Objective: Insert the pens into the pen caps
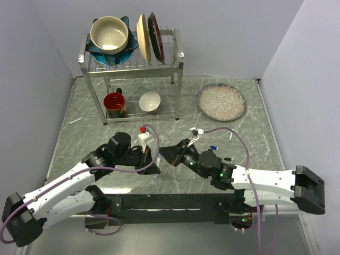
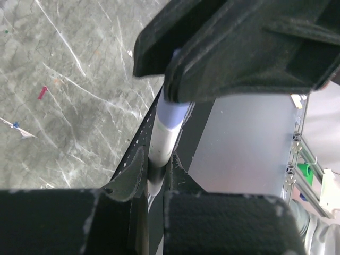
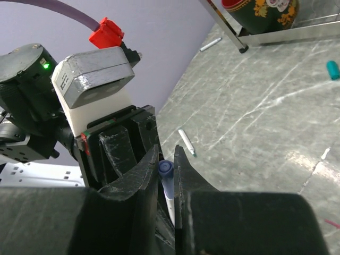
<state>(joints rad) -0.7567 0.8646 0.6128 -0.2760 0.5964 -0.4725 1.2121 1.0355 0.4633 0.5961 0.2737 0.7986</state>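
Observation:
My left gripper point(image 1: 152, 162) and right gripper point(image 1: 169, 155) meet tip to tip at the table's middle front. In the left wrist view my left gripper point(image 2: 154, 159) is shut on the white barrel of the blue pen point(image 2: 164, 130). The pen's blue end runs up into the right gripper's fingers point(image 2: 239, 48). In the right wrist view my right gripper point(image 3: 166, 159) is shut on the blue cap point(image 3: 166, 170), which sits on that pen. A teal-tipped pen point(image 3: 186, 142) and a teal cap point(image 3: 332, 69) lie on the table. Another pen point(image 1: 76, 121) lies far left.
A metal dish rack point(image 1: 178, 58) at the back holds bowls and plates, with a red mug point(image 1: 115, 103) and a white bowl point(image 1: 150, 101) beneath. A glass plate point(image 1: 221, 101) sits back right. A short white stick point(image 1: 231, 136) and a small dark piece point(image 1: 227, 159) lie right of the grippers.

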